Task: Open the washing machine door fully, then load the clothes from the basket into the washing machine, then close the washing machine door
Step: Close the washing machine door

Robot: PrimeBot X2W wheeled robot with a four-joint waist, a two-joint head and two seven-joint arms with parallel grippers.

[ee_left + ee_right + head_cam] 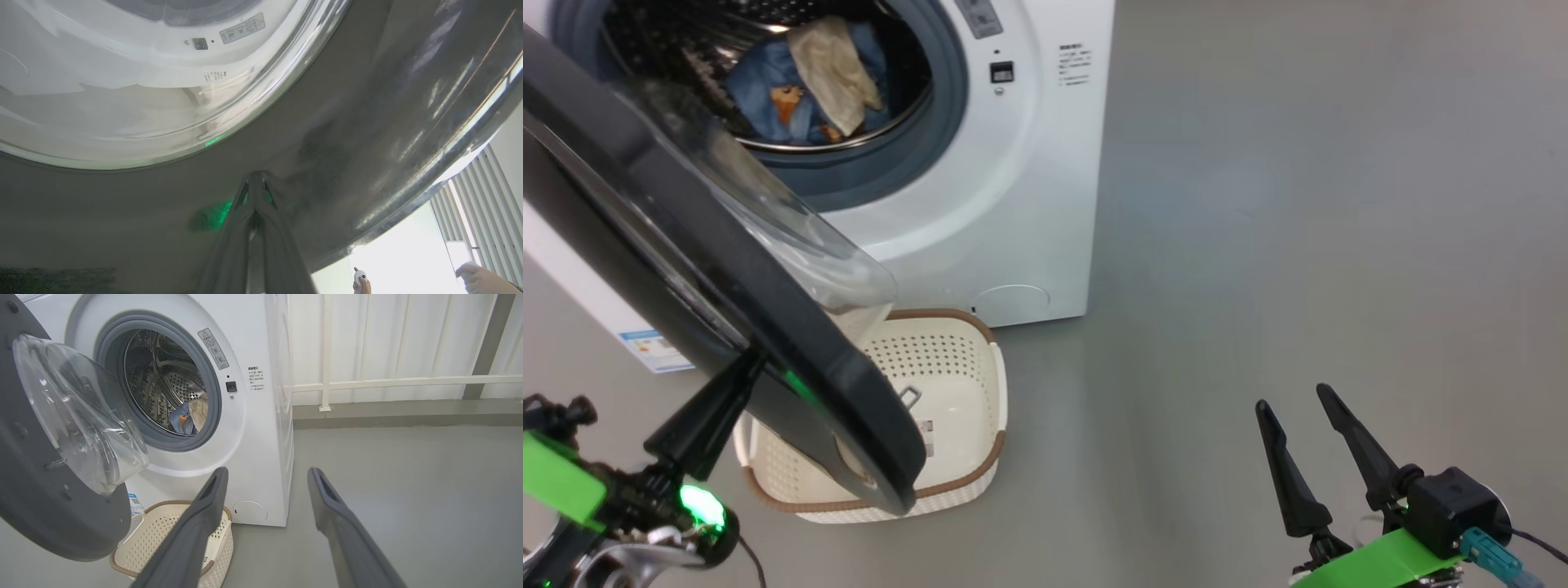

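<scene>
Left hand (745, 366), fingers together, I see at the washing machine (1029, 204), tips touching the black rim of its swung-out door (645, 245). Right hand (1292, 398), fingers apart and empty, hovers right of the machine. Basket (968, 359) sits at the machine's foot; clothes (800, 90) lie in its drum.

The smooth grey floor (1298, 204) carries a white washing machine (1029, 204) at its far edge. A cream perforated basket (956, 384) sits just before the machine's lower front.
</scene>
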